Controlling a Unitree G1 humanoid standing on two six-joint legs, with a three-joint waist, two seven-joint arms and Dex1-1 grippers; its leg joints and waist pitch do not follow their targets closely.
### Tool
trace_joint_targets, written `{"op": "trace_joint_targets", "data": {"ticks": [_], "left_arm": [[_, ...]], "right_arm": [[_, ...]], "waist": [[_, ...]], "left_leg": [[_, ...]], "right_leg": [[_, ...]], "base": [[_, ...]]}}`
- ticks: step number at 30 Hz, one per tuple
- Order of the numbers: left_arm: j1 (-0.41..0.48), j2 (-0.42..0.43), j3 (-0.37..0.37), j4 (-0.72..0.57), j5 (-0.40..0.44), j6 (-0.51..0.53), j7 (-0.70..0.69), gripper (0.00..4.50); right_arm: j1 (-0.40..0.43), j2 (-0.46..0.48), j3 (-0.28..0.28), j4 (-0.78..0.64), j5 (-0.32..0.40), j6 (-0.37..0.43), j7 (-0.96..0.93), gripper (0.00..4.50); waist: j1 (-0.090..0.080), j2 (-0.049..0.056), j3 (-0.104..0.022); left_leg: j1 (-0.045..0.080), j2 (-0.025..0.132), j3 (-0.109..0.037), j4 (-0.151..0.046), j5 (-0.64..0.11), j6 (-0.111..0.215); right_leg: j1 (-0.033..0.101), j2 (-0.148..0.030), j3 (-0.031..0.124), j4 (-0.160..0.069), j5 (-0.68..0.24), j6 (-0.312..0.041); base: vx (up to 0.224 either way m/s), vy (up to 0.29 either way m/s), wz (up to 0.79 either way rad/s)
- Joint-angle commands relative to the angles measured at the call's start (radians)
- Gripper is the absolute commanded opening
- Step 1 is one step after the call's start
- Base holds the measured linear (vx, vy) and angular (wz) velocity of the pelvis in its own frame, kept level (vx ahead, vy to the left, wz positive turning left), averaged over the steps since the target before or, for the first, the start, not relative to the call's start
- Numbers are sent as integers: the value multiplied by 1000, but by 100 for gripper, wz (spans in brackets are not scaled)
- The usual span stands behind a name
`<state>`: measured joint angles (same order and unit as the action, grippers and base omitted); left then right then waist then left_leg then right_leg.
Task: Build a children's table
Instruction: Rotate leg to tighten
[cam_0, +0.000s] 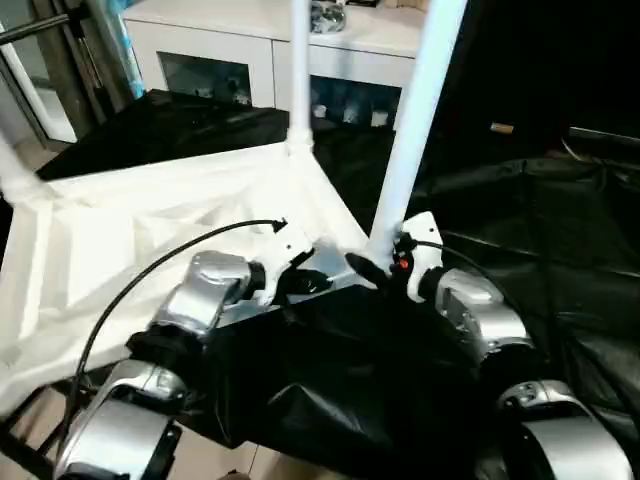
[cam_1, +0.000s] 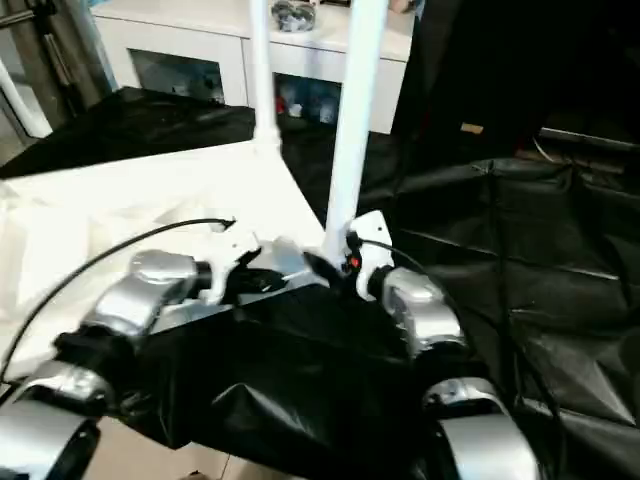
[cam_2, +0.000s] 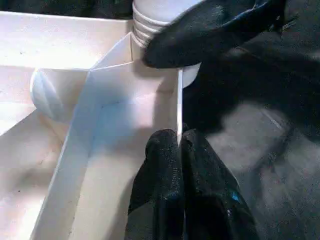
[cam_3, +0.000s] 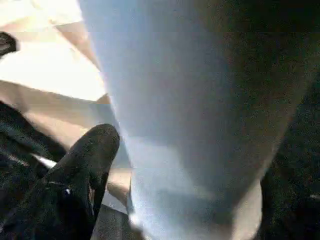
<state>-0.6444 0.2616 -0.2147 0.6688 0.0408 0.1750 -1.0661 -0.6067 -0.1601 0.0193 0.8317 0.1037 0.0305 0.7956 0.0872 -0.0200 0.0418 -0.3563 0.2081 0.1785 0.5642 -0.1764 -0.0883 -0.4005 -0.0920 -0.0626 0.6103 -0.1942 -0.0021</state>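
So the left gripper (cam_2: 181, 150) has its fingers pressed together right on the thin rim of the upside-down table top (cam_0: 120, 230). The right gripper (cam_0: 385, 265) has its fingers apart around the bottom of the near leg (cam_0: 415, 110), which stands upright in the corner socket. A second leg (cam_0: 299, 70) stands at the far corner. Black sheeting (cam_0: 520, 230) covers the worktop, with open room to the right. A white cabinet (cam_0: 230, 40) is behind.

White glass-door cabinet (cam_0: 270, 50), black sheeting (cam_0: 560, 250)

White leg (cam_3: 185, 115) beside black finger (cam_3: 87, 160)
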Motion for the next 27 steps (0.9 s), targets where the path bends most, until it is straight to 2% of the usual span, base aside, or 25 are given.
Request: {"op": "trace_joint_targets", "data": {"ticks": [1, 3, 6, 8, 12, 14, 19, 23, 27], "left_arm": [[11, -8, -29, -60, -64, -45, -106, 0], [15, 1, -31, -67, -68, -44, -127, 0], [25, 26, -30, -88, -86, -37, -183, 0], [38, 64, -38, -116, -94, -28, -246, 0], [46, 85, -41, -131, -99, -15, -283, 0], [53, 98, -44, -147, -105, -6, -307, 0], [61, 107, -47, -165, -113, 5, -324, 0], [64, 106, -44, -167, -113, 6, -324, 0], [65, 102, -42, -164, -109, 3, -310, 0]], "right_arm": [[50, -11, 103, -38, 6, 21, 205, 388], [59, -26, 108, -55, 12, 27, 238, 388], [82, -67, 122, -101, 29, 52, 328, 388], [100, -105, 135, -132, 34, 71, 404, 388], [108, -119, 147, -143, 31, 83, 436, 388], [114, -127, 153, -158, 34, 98, 459, 365], [122, -133, 160, -177, 39, 116, 473, 341], [124, -128, 157, -189, 45, 133, 471, 296], [128, -124, 156, -194, 50, 141, 470, 283]], "waist": [[2, -1, -59], [4, 0, -59], [8, -1, -58], [10, -2, -56], [10, -2, -53], [10, -2, -54], [8, -2, -58], [9, -2, -58], [9, -2, -57]], "left_leg": [[1, 22, 2, -56, -164, 63], [1, 23, 6, -53, -152, 78], [1, 25, 7, -52, -151, 89], [1, 26, 7, -54, -177, 83], [3, 26, 6, -58, -205, 60], [4, 27, 4, -60, -205, 52], [1, 25, 6, -54, -153, 66], [1, 24, 6, -53, -154, 68], [2, 25, 6, -54, -163, 63]], "right_leg": [[54, -44, 37, -62, -70, -243], [52, -41, 37, -57, -28, -258], [53, -44, 36, -56, -26, -272], [53, -45, 36, -60, -77, -266], [49, -47, 37, -68, -152, -248], [49, -48, 37, -67, -158, -245], [51, -44, 36, -57, -57, -268], [52, -46, 36, -58, -68, -269], [51, -46, 36, -59, -88, -263]], "base": [[0, 0, 0], [0, 0, 0], [0, 0, 0], [0, 0, 0], [0, 0, 0], [0, 0, 0], [0, 0, 0], [0, 0, 0], [0, 0, 0]]}}
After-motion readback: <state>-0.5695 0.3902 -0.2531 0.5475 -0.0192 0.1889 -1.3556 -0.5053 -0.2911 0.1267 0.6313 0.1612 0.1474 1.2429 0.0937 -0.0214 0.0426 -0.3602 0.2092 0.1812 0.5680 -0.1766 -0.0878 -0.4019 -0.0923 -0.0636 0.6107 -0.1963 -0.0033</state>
